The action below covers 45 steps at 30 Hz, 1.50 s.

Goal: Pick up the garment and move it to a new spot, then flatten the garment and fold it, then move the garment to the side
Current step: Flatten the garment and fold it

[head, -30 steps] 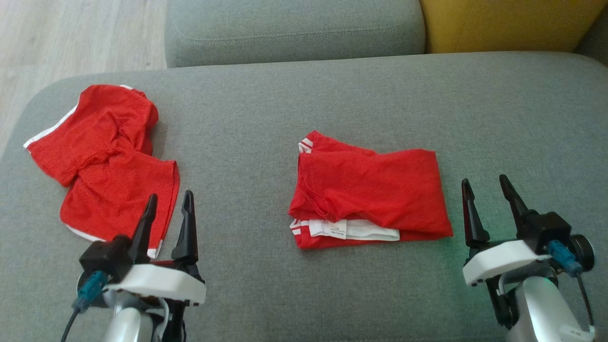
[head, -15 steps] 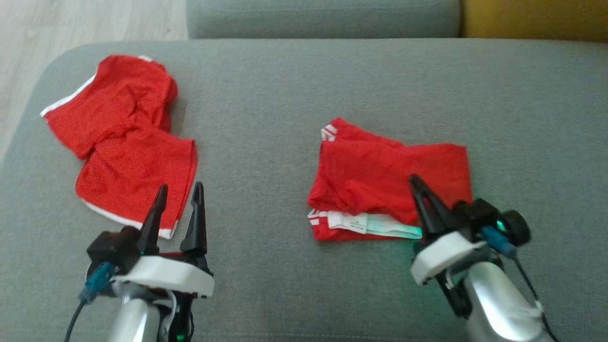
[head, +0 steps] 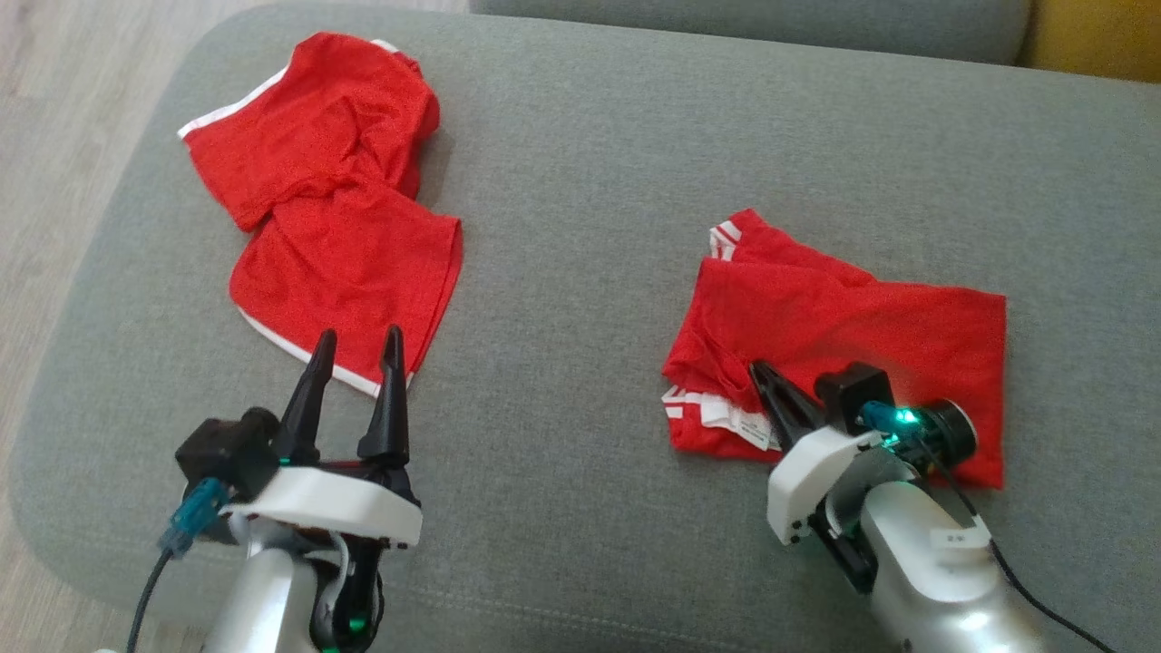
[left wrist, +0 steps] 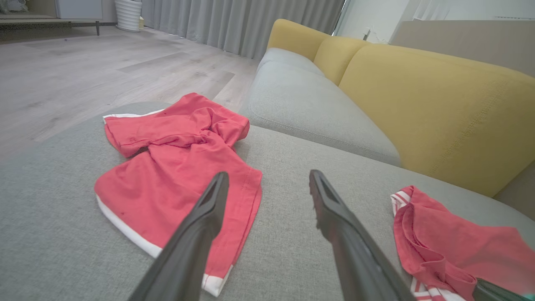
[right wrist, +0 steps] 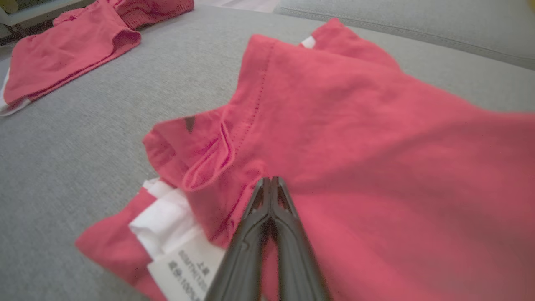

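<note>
R gripper [head: 760, 370] low, forearm angled to 11 o'clock, jaws closed, tips on folded red shirt [head: 871, 317] at seat cushion's [head: 590, 163] 3 o'clock. L gripper [head: 360, 332] open, pointing 12, by crumpled red shorts [head: 336, 209].

A grey sofa cushion [head: 580, 181] carries two red garments, well apart. A crumpled garment [head: 336, 209] with white trim lies toward 10 o'clock, near the cushion's edge. A folded garment [head: 862, 317] lies toward 4 o'clock, a white label [head: 739, 419] showing at its 7 o'clock corner.
</note>
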Available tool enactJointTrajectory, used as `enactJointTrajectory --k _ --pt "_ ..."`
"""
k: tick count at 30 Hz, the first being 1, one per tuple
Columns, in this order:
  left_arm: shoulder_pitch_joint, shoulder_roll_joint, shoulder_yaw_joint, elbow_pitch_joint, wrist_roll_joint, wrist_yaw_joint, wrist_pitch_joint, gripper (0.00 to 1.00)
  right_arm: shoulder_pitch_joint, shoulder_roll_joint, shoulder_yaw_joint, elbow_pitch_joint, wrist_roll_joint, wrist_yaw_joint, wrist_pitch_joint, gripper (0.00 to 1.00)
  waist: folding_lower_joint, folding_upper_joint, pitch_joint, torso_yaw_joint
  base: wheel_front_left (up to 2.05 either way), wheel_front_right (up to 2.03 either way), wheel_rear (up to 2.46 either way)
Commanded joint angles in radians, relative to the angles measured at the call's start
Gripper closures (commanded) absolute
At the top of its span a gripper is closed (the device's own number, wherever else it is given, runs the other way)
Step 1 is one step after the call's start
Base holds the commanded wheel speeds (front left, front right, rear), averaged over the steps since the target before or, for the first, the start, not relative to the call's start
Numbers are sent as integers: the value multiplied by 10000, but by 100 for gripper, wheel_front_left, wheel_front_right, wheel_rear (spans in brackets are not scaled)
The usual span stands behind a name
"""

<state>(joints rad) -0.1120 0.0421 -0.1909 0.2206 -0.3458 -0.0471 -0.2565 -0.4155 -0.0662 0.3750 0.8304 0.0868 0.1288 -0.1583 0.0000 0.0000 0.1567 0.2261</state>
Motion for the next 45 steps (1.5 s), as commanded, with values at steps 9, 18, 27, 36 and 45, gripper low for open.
enactJointTrajectory --k 9,18,27,36,45 --pt "-370 81 316 -247 -9 79 -53 0 -465 155 2108 -100 1643 19 -546 100 0 0 -81 43 0 0 0" --pt "-307 81 435 -305 56 90 -53 0 -961 158 2448 -211 2443 19 -746 100 0 0 -279 -522 0 0 0" --pt "-317 81 669 -523 -52 35 -53 0 -1088 -322 370 -1196 2071 19 -992 100 0 0 -524 -1452 0 0 0" --pt "-493 81 554 -658 6 -1 -53 0 203 -726 -2600 -3231 1179 19 -922 61 0 0 -609 -2046 0 0 0" --pt "-287 81 294 -489 226 38 -53 0 1561 -288 -3456 -4358 94 19 -715 0 0 0 -691 -2159 0 0 0"
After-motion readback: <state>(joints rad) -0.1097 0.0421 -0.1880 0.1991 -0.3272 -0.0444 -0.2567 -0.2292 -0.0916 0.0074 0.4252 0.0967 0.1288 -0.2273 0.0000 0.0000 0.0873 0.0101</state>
